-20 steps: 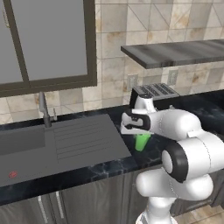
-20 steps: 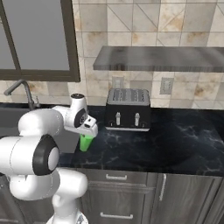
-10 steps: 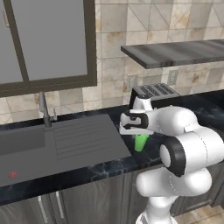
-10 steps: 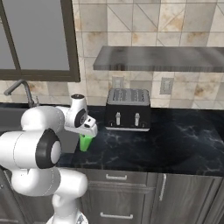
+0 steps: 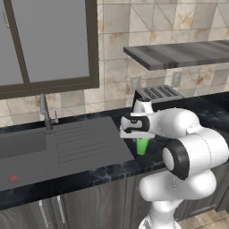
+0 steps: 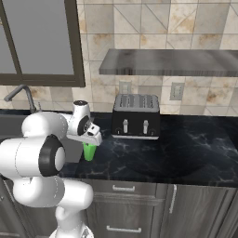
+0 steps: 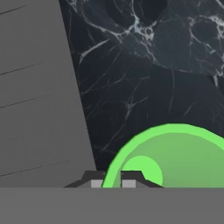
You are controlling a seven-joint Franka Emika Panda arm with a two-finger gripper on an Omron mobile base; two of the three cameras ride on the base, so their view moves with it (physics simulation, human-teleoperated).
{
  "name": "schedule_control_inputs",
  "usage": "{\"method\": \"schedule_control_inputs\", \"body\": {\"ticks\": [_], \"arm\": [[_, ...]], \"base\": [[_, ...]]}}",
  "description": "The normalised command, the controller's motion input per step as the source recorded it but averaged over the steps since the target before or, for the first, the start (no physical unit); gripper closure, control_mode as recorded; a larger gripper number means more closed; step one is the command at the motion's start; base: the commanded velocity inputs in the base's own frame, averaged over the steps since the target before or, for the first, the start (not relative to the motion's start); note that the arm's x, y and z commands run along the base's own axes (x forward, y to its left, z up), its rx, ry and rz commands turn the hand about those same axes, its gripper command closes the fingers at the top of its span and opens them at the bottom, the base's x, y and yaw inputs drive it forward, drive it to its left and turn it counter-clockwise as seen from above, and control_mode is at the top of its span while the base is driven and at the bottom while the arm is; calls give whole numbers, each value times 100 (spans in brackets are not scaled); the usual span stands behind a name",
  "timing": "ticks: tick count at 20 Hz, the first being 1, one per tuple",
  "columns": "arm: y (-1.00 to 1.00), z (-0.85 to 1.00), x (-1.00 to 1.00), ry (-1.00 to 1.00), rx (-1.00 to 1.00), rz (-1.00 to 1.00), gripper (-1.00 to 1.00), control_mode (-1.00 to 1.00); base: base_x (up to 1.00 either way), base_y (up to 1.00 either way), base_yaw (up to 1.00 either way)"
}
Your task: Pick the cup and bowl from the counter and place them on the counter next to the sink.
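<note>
Black veined counter (image 6: pixel 186 148) runs under a tiled wall, and the cup (image 5: pixel 142 146) stands on it just beside the sink's (image 5: pixel 67 147) ribbed drainboard. At the cup's rim sits the gripper (image 5: pixel 134 133); in the hand view its two tips pinch the rim wall of the cup (image 7: pixel 175 157), one inside and one outside, nearly closed. Behind stands a toaster (image 6: pixel 136 116). No writing can be read anywhere.
</note>
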Motion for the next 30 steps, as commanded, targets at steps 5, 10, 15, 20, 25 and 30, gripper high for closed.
{"method": "schedule_control_inputs", "body": {"ticks": [5,10,15,20,25,30], "arm": [[0,0,0,0,0,0,100,-100],[0,0,0,0,0,0,-100,-100],[3,2,0,0,0,0,-100,-100],[11,10,2,0,-5,0,-100,-100],[1,38,0,0,-9,0,-100,-100],[-3,30,0,0,-9,0,-100,-100]], "base": [[0,0,0],[0,0,0],[0,0,0],[0,0,0],[0,0,0],[0,0,0]]}}
